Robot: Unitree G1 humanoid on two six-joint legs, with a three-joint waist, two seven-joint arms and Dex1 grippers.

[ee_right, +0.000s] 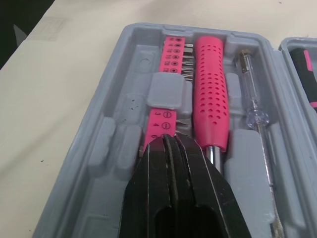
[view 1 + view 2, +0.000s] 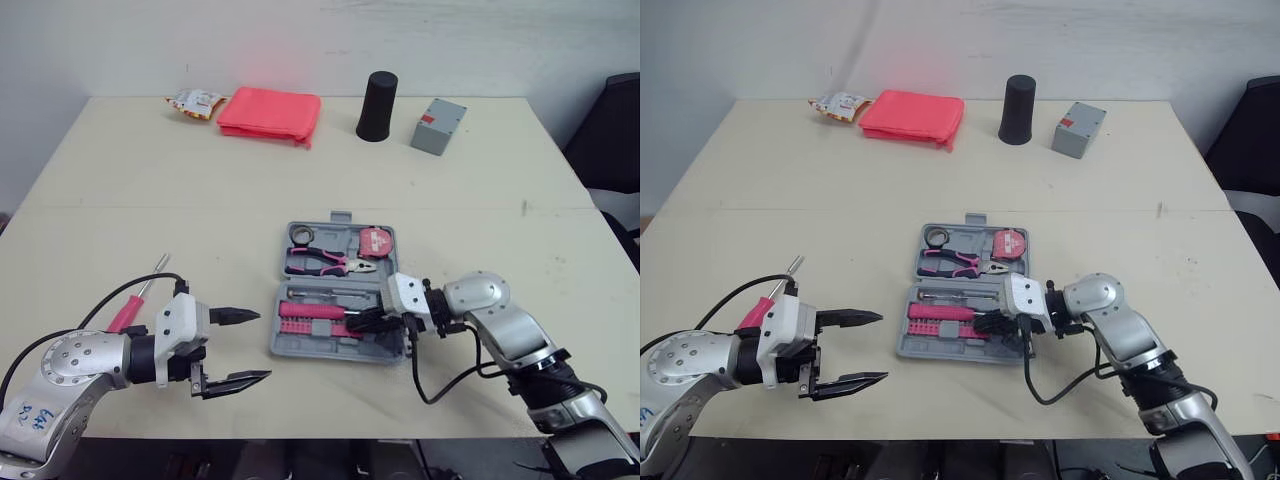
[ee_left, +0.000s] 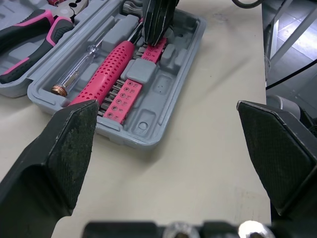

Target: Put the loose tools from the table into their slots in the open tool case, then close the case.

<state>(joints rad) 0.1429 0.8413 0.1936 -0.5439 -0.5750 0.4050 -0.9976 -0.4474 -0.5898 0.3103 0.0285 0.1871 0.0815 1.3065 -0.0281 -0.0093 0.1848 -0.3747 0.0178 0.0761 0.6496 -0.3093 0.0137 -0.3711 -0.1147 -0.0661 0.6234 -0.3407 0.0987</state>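
Left tool (image 2: 262, 345) hovers, fingers apart, left of the open case (image 2: 300, 352); right tool (image 2: 362, 322), fingers together, sits in its near half, perhaps touching the bit strip (image 1: 158, 121).

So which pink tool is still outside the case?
The pink-handled screwdriver on the table by the left gripper; the pliers and dotted pink hammer already sit in the grey case.

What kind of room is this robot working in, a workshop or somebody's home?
Probably a lab or office test room: a plain cream table before a bare white wall, a black office chair beside it, and an open grey plastic tool case.
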